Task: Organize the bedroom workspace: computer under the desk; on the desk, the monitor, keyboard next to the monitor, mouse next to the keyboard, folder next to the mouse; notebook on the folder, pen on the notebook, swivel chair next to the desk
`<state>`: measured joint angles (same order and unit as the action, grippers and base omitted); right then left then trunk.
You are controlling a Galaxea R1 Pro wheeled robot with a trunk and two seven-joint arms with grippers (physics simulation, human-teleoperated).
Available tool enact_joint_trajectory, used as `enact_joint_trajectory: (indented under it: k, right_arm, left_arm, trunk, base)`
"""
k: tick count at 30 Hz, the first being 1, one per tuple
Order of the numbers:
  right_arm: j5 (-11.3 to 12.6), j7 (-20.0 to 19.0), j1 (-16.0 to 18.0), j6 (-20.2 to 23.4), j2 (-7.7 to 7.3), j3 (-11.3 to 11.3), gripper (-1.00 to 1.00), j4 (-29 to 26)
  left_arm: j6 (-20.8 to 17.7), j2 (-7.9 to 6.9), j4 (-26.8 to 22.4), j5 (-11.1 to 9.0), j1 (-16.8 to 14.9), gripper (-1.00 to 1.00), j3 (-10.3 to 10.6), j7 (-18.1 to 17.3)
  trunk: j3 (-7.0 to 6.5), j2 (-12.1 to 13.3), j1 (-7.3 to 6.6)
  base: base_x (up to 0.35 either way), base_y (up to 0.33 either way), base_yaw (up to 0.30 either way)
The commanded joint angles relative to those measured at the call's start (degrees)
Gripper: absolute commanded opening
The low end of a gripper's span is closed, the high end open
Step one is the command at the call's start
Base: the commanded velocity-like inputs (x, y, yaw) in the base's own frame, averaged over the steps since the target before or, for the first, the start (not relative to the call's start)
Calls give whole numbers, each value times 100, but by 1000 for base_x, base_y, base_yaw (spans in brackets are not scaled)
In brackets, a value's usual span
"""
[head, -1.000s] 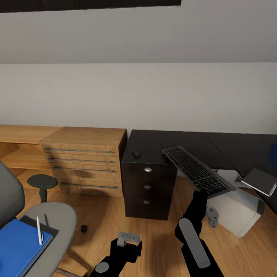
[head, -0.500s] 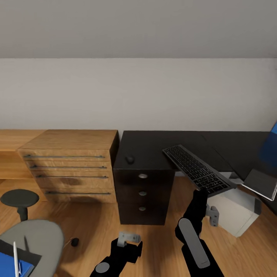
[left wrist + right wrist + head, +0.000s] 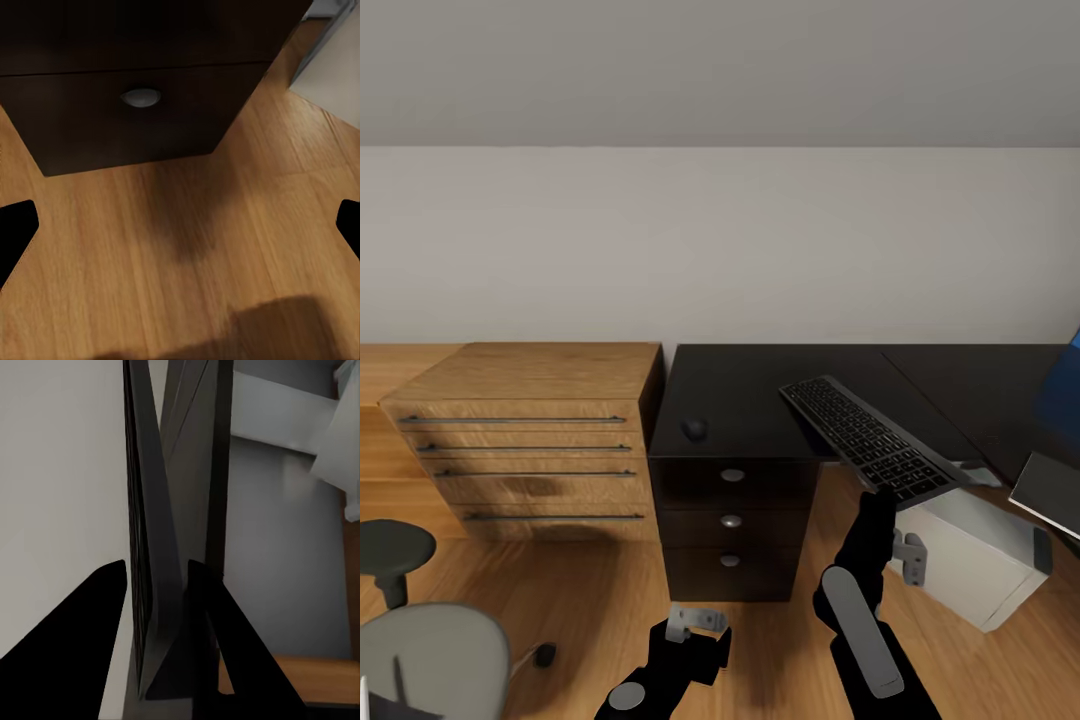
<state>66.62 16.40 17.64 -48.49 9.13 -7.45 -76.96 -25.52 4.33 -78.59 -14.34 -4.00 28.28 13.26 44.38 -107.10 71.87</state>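
Observation:
My right gripper (image 3: 880, 497) is shut on the near end of the black keyboard (image 3: 865, 440), holding it tilted above the front edge of the black desk (image 3: 760, 385). In the right wrist view the keyboard (image 3: 150, 547) stands edge-on between the gripper's (image 3: 157, 585) fingers. The dark mouse (image 3: 694, 429) lies on the desk's left part. The light grey computer (image 3: 970, 560) sits on the floor under the desk. My left gripper (image 3: 695, 622) hangs open low over the floor (image 3: 180, 229). The swivel chair's grey seat (image 3: 430, 650) shows at the lower left. The folder is out of view.
A light wooden drawer unit (image 3: 525, 440) stands left of the desk's dark drawer pedestal (image 3: 732, 520). A dark flat slab with a pale edge (image 3: 1050, 490) and a blue surface (image 3: 1065, 390) cut the right border. Wooden floor (image 3: 610, 570) lies in front.
The whole view has shifted, so the chair and its blue folder have slid off to the lower left. The keyboard stays in my right gripper; both arms look unmoved.

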Motion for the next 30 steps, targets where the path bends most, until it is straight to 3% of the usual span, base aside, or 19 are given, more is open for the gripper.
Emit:
enact_joint_trajectory:
  k: [1,8,30]
  right_arm:
    - [272,65,3,-73,-1,-10,-100,34]
    - [272,72,3,-65,1,-27,-100,45]
    - [272,81,3,-58,15,-46,-100,67]
  left_arm:
    - [-18,-2,-7,-60,-5,100,11,54]
    - [-19,0,-7,-60,-5,100,18,53]
    - [-15,7,45,-60,-5,100,20,53]
  trunk:
    - [6,-2,2]
    - [6,-2,2]
    - [6,-2,2]
  base:
    - [225,56,0]
    - [156,63,0]
    - [5,2,0]
